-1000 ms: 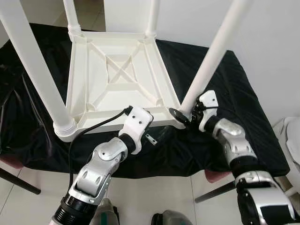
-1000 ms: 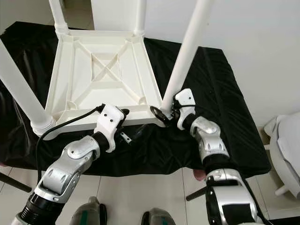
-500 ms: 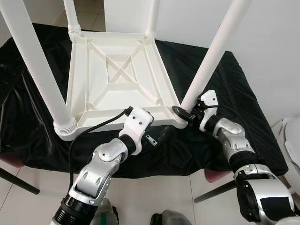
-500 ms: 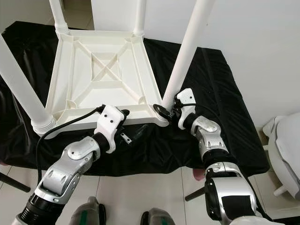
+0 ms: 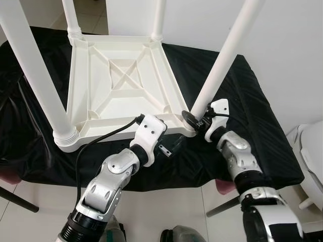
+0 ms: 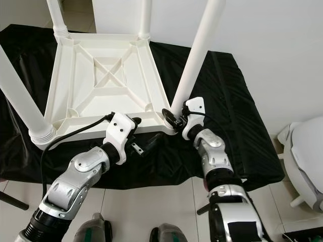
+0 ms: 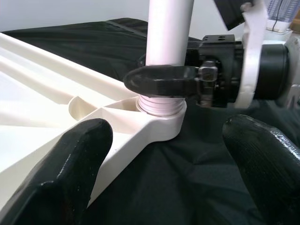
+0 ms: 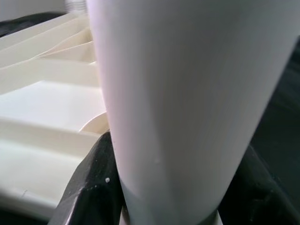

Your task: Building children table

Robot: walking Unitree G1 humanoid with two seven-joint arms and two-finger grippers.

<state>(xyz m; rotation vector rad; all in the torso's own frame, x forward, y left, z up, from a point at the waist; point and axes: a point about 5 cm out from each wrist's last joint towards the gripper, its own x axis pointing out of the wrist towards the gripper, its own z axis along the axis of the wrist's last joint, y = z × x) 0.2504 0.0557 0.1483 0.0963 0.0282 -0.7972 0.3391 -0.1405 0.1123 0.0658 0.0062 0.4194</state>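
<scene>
Right gripper [image 5: 194, 120] clamps near-corner leg [image 5: 222, 63] at its socket, probably threading; keep it upright. Left gripper [image 7: 164, 154] wide, beside the upturned tabletop [image 5: 118, 85].

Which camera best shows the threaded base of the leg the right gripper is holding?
The left wrist view: the leg base sits in its corner socket, with the right gripper clamped just above. The right wrist view is too close; the eye views show it small.

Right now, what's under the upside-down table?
A black cloth lies under the white table, spreading past its near, left and right edges. The surface beneath the cloth is covered. The right gripper clamps the near-right leg.
</scene>
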